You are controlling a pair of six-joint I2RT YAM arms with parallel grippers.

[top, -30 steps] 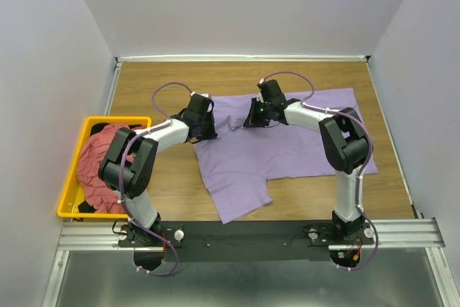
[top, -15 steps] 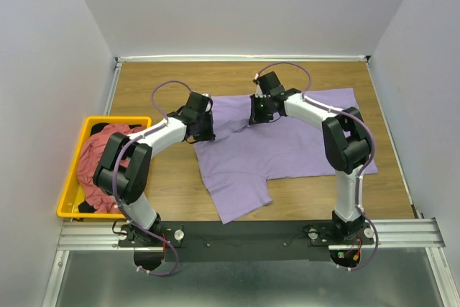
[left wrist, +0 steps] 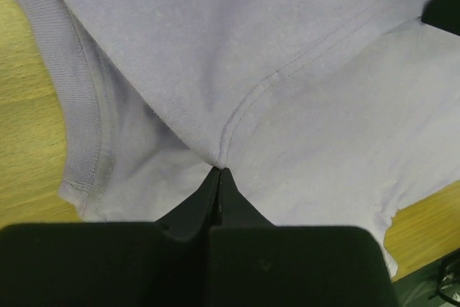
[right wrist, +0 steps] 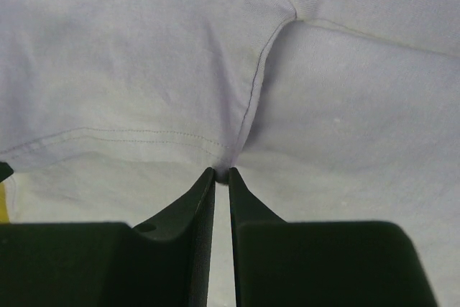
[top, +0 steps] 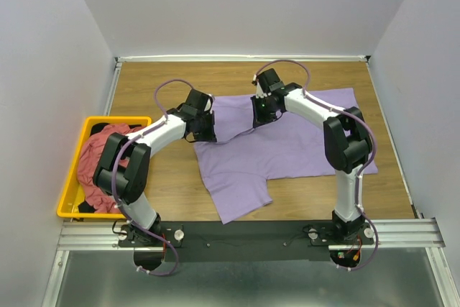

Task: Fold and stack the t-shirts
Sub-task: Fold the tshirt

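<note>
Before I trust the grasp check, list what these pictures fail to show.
Top view: where each gripper meets the lavender t-shirt, hidden beneath the arms.
Left wrist view: how much cloth the left gripper holds; its shut fingers cover it.
Right wrist view: the same for the right gripper.
Top view: what lies under the red-pink t-shirt in the yellow bin; the left arm overlaps it.

We looked down from above and behind the base rail over the whole table; both wrist cameras pressed close against the same lavender t-shirt.
</note>
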